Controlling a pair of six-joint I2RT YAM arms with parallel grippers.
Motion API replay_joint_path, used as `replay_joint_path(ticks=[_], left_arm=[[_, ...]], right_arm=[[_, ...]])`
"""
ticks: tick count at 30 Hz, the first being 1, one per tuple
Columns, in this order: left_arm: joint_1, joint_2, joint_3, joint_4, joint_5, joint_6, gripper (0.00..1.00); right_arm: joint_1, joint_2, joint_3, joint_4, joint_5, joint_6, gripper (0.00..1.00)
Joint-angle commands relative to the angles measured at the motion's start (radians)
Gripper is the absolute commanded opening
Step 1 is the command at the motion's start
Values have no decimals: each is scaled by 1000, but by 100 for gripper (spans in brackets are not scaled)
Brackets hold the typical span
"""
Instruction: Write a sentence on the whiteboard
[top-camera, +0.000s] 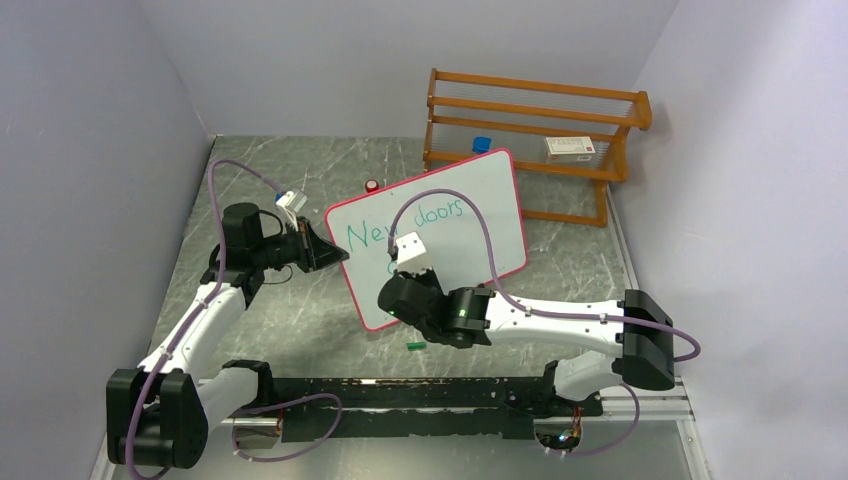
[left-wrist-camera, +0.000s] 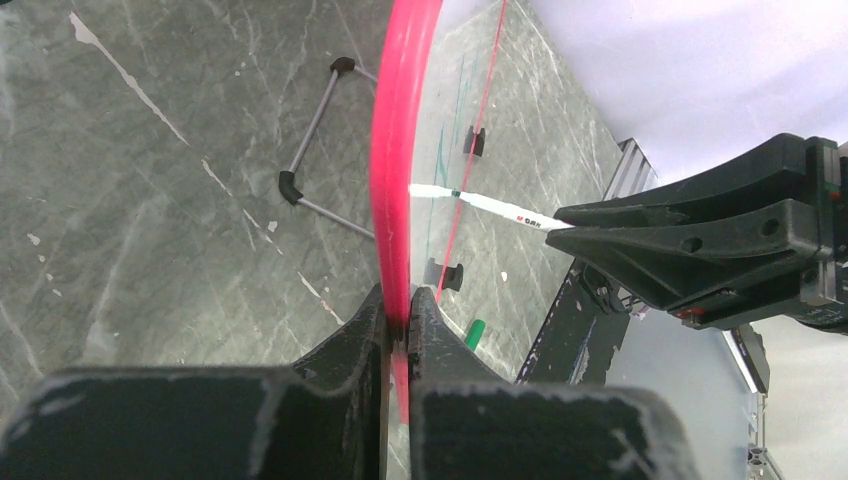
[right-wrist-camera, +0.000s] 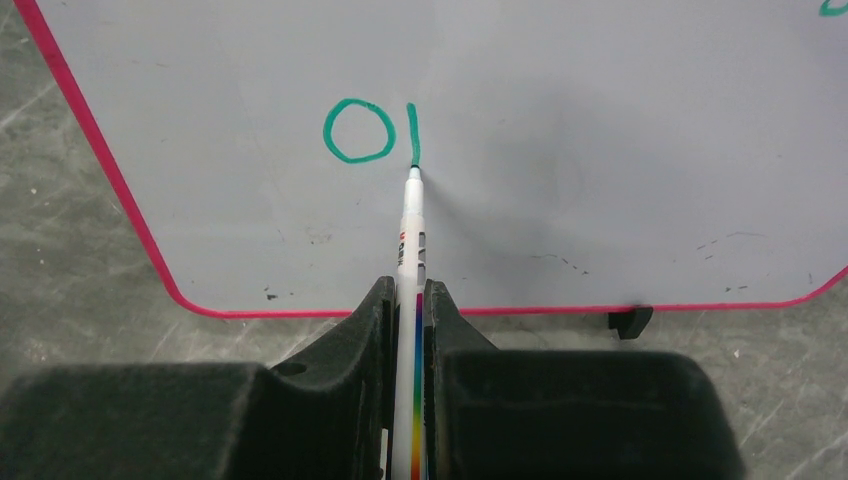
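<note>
White pink-rimmed whiteboard (top-camera: 480, 200) being pinched by left claw (left-wrist-camera: 398, 300), second line of green sentence (top-camera: 405, 225) is being started with white marker (right-wrist-camera: 410, 225) clamped in right claw (right-wrist-camera: 408, 295).

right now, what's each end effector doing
left end effector: closed on the pink rim of the whiteboard
right end effector: closed on the marker, its tip touching the whiteboard

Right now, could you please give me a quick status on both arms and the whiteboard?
Left fingers shut on whiteboard rim. Right fingers shut on marker, tip touching board. Sentence partway: second line just begun. Nothing blocking.
</note>
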Motion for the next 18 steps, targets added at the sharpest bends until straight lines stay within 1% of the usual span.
replay_joint_path(ticks=[1,18], left_arm=[[1,-2,14,-29,-26,23,5],[1,-2,15,-32,-28,24,5]], right_arm=[[-11,34,-6,-33,-33,43,0],[7,40,-19,-58,-62,73,0]])
